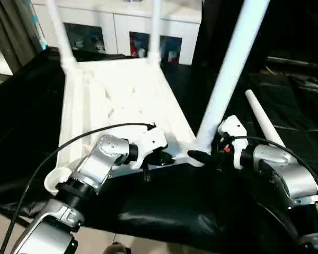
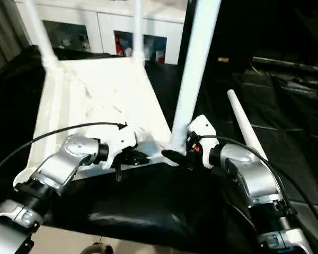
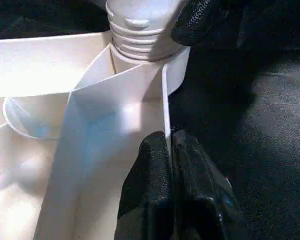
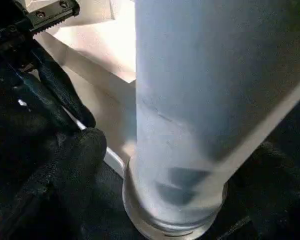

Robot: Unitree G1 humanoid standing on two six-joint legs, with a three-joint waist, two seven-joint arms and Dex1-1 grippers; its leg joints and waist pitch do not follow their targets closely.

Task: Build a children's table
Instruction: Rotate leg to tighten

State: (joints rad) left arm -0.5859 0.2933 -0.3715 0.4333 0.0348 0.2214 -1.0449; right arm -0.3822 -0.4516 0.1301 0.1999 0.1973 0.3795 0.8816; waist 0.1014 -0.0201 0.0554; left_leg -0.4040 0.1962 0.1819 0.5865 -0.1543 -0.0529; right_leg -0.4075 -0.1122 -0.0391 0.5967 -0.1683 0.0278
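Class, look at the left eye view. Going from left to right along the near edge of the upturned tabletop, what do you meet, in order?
Empty corner socket → left gripper on the tabletop rim → upright leg in the near right corner → right gripper at its base → loose leg lying on the black cloth.

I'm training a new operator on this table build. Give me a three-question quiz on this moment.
1. True or false: the left claw pinches the tabletop's near rim.
2. How many legs stand in sockets? A) one B) three C) four
3. Where is the spare leg?

Key:
1. True; the left wrist view shows its fingers closed on the thin wall.
2. B: two far legs, at and, plus the near leg beside the right claw.
3. On the black cloth, right of the tabletop.
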